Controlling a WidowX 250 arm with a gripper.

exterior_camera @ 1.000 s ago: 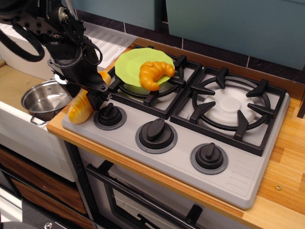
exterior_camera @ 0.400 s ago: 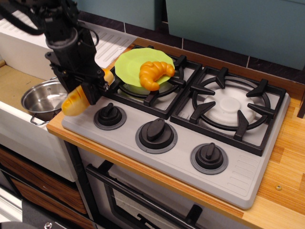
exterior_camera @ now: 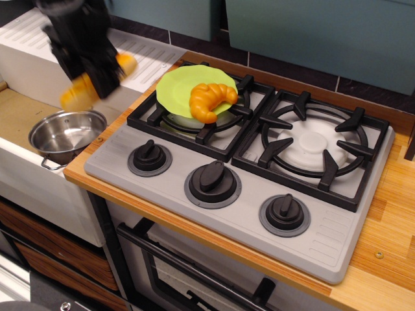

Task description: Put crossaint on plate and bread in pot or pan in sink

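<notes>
Because the sink is sunk below the counter's left edge, anything meant for it has to be carried out over that edge and lowered, which would explain why the arm hangs high over the ribbed drainboard near the far-left corner. Largest on the wooden counter is the grey stove, its black grates filling the middle and right, with three knobs along the front edge. On the left grate, toward the far edge, rests the lime-green plate, and the crossaint already lies on its right half, so that part of the task looks done. Down in the basin, close against the counter's left edge, sits the small steel pot, mouth up and empty, seemingly ready to receive the loaf. The gripper, blurred with motion, is clamped across the middle of the bread, which slants with its lower end pointing down toward the pot and its upper end poking out on the gripper's other side. Held crosswise like this, the baguette appears just above and behind the pot, not yet inside.
</notes>
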